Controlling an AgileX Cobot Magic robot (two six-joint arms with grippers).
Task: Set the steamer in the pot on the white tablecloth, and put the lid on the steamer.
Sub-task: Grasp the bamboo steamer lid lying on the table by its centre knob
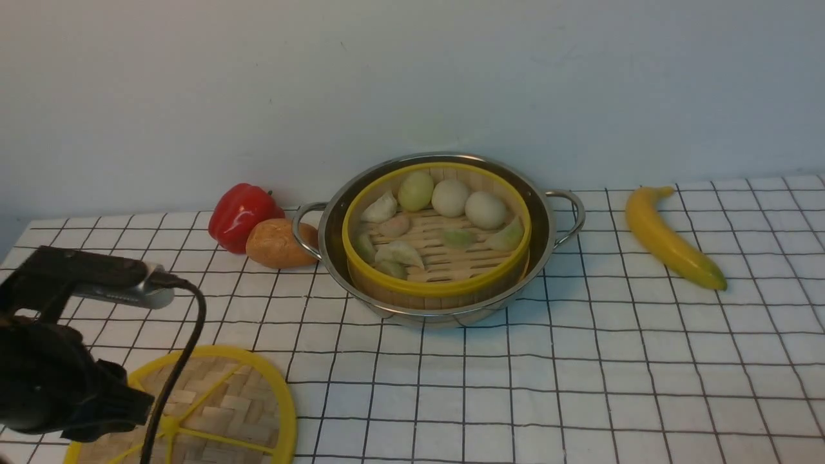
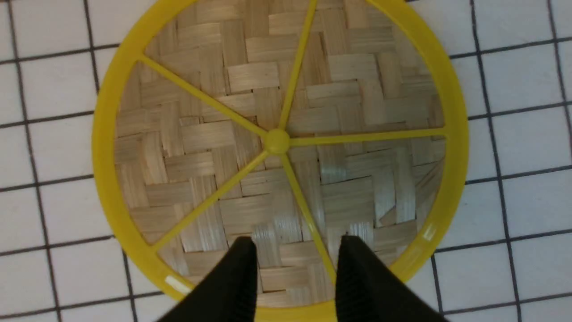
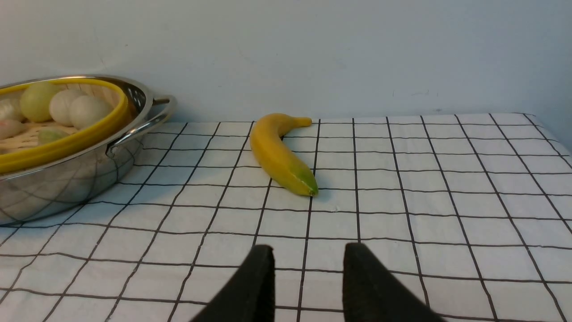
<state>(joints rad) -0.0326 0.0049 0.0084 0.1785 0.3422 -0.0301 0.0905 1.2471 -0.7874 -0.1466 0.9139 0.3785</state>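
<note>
The steamer [image 1: 438, 287], a bamboo basket with a yellow rim and toy dumplings and buns, sits inside the steel pot [image 1: 540, 227] on the white tablecloth [image 1: 580, 386]. The lid [image 1: 225, 399] lies flat on the cloth at the front left, uncovered. My left arm [image 1: 58, 380] hangs over it. In the left wrist view my left gripper [image 2: 298, 243] is open above the lid [image 2: 214, 134], near its rim, with one yellow spoke between the fingertips. My right gripper [image 3: 308, 249] is open and empty, well above bare cloth, right of the pot [image 3: 67, 183].
A red pepper [image 1: 242, 212] and a brown bread roll [image 1: 277, 243] lie against the pot's left handle. A yellow banana [image 1: 670, 238] lies right of the pot, also in the right wrist view [image 3: 279, 154]. A pale wall stands behind.
</note>
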